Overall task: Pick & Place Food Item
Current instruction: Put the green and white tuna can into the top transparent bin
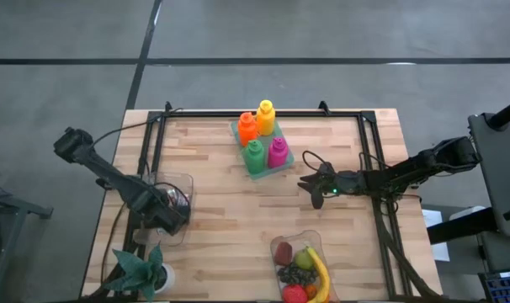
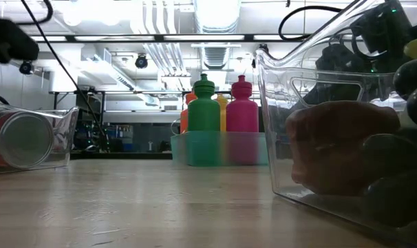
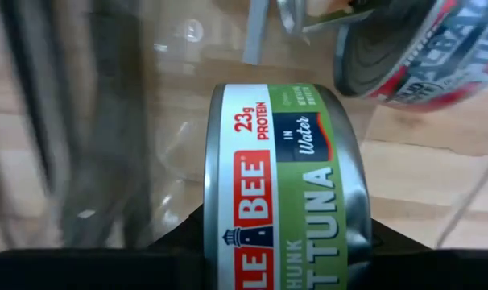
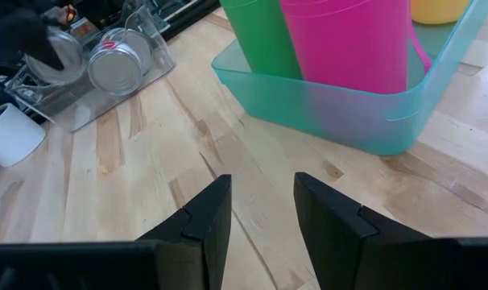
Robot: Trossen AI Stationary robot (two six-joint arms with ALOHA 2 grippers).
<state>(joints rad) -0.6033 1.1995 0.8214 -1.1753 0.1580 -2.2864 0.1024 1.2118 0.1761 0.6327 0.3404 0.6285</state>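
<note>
Tuna can (image 3: 284,189) is in the left gripper (image 1: 169,215), clamped across its sides, label reading "chunk tuna in water". It sits at or just inside the clear bin (image 1: 167,181) on the left side of the table (image 1: 230,210). A second can (image 3: 417,48) with a red-trimmed label lies on its side just beyond it in the same bin. Can't tell from here whether the tuna can is clear of the bin floor.

My read: the step in hand is the place, setting the can down in the bin. To do it well:
- Lower straight down without any sideways travel. Bin walls are close on both sides, and dragging would tip the bin or knock the other can.
- The grip looks to be on the curved metal wall, which is slick. Keep the squeeze firm and the wrist level so the can doesn't rotate out.
- Watch the cable (image 1: 124,126) that runs along the left frame near that arm.

Right gripper (image 4: 260,217) hangs idle with fingers apart, low over bare wood, just in front of the teal tray (image 4: 365,113) of coloured bottles (image 1: 262,135). It's not in the way.

Fruit container (image 1: 301,265) sits at the near edge, right of centre, with a potted plant (image 1: 141,269) at the near left corner. Destination looks to be the clear bin. If a later move crosses the table, stay clear of the bottles and right arm.
</note>
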